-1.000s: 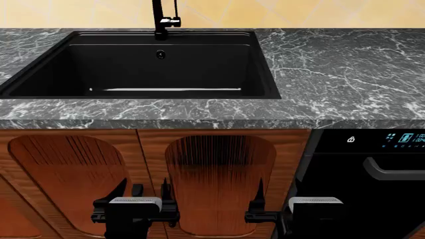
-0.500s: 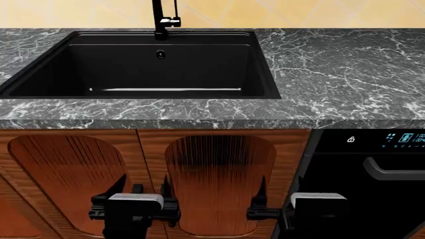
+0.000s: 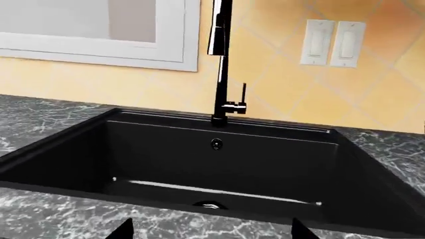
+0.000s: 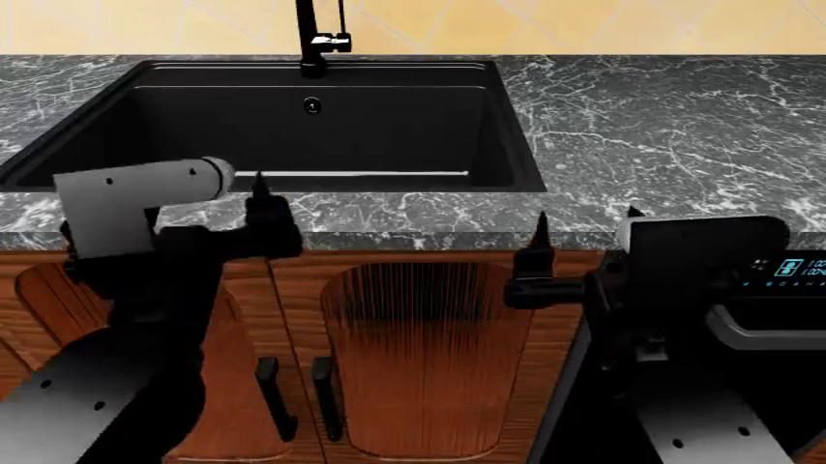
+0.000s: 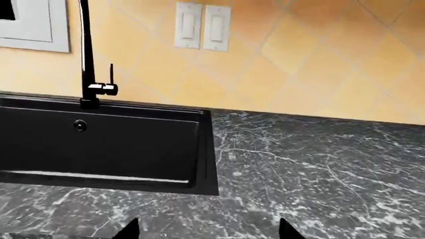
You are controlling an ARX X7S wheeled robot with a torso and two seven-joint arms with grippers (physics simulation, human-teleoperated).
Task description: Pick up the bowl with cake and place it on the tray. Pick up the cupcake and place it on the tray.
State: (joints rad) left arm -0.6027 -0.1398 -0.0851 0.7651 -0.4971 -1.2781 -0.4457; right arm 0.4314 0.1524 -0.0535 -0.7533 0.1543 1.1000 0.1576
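Bowl, cake, cupcake, tray: none showing in any view; location not determinable, so handling and grip point cannot be judged

Left end effector (image 4: pixel 262 217): hovering at tabletop (image 4: pixel 645 126) edge, fingers apart, holding nothing

Right end effector (image 4: pixel 583 235): same height, fingers apart, holding nothing

Tabletop: dark veined marble, polished, hard

Sink (image 4: pixel 278 126): matte black, rectangular, deep

Faucet (image 3: pixel 222 64): glossy black, slim

Cabinet doors (image 4: pixel 427 358): ribbed wood, arched

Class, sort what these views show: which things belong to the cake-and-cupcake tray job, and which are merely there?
Job in hand:
- left hand, open
- right hand, open
- bowl, cake, cupcake and tray: none in view

Merely there:
- matte black rectangular sink
- tall black faucet
- dark grey marbled countertop
- brown wooden cabinet doors
- white wall switches
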